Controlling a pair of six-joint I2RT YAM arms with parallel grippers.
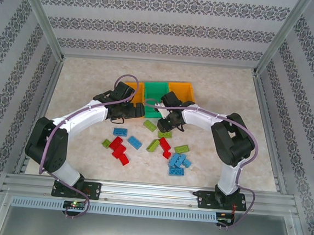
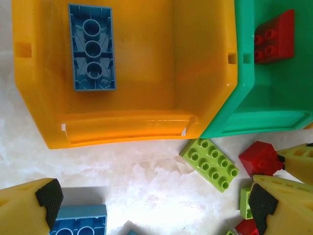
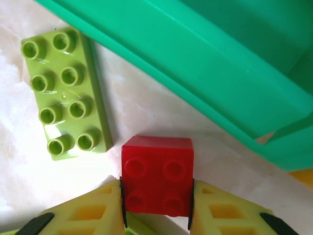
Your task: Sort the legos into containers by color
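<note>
My left claw (image 2: pixel 155 200) stands wide, with nothing between its pads (image 2: pixel 49 196). Straight ahead of it sits the left orange bin (image 2: pixel 122 132), and one blue brick (image 2: pixel 92 47) lies inside, underside up. Ahead and to the right is the green bin (image 2: pixel 254 112), joined to the orange one, with a red brick (image 2: pixel 275 36) in it. Between this claw and the bins a light green brick (image 2: pixel 210 164) lies studs up on the table (image 2: pixel 146 181), just short of the seam where the two bins meet. A second blue brick (image 2: pixel 78 220) lies just beside the left pad.

My right claw (image 3: pixel 156 196) is pinched on a red two-by-two brick (image 3: pixel 157 166), studs facing the camera, one finger flat against each side. The green bin's wall runs just ahead of it. The light green brick lies ahead and to its left, apart from the red one.

From overhead, the right orange bin (image 1: pixel 182 89) lies beyond the right claw. The other legos (image 1: pixel 178 160) are scattered behind both claws, toward the bases.
</note>
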